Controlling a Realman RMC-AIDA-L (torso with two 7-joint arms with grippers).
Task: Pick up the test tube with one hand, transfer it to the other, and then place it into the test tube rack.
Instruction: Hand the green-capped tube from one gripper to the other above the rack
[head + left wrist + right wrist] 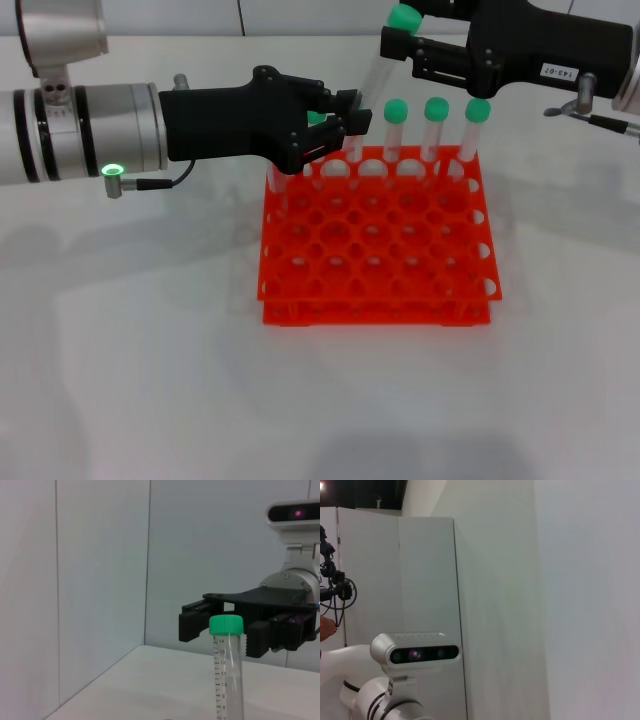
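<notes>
The test tube, clear with a green cap, hangs tilted in the air above the back of the orange-red rack. My left gripper, unlabelled, on the arm with the green light, is shut on its lower part. My right gripper, with the white label, is at the tube's top, just under the cap. In the left wrist view the tube stands upright, its cap level with the right gripper behind it. The right wrist view shows neither tube nor rack.
Three capped tubes stand in the rack's back row on the right. Another tube stands at the back left corner, partly behind my left gripper. The rack sits on a white table. The other arm's wrist camera shows in each wrist view.
</notes>
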